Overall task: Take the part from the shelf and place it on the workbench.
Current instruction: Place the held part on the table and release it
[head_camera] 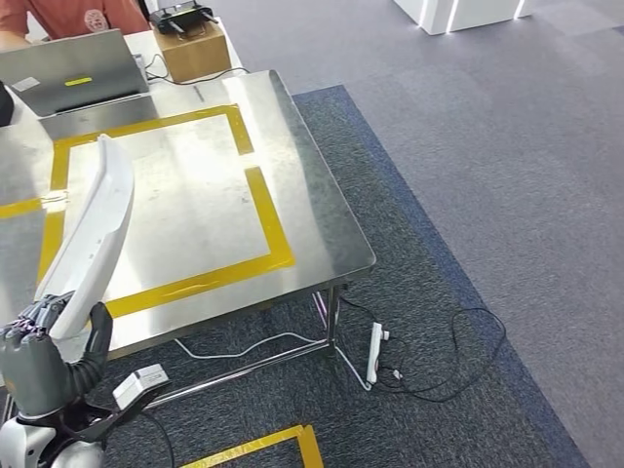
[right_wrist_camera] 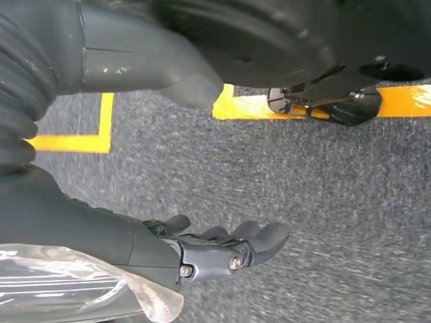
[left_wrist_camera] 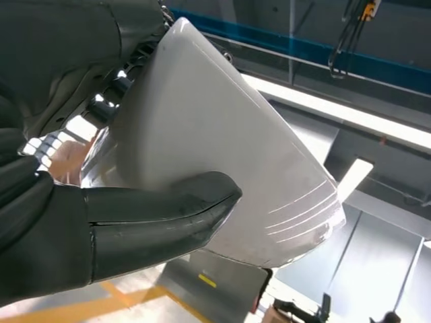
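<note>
Gripping the white part (head_camera: 92, 234) — left hand (head_camera: 37, 356); right hand (right_wrist_camera: 168, 252) hangs empty over carpet.

Workshop, taped steel workbench (head_camera: 324, 210), carpet (head_camera: 478, 195)

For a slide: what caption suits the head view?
Left hand holds white part over steel workbench.

The left hand (head_camera: 40, 356) is covering the lower end of the white part (head_camera: 92, 239); the head view's left edge is cropping the workbench (head_camera: 324, 224), and its top edge is cropping a seated person (head_camera: 70, 15).
</note>
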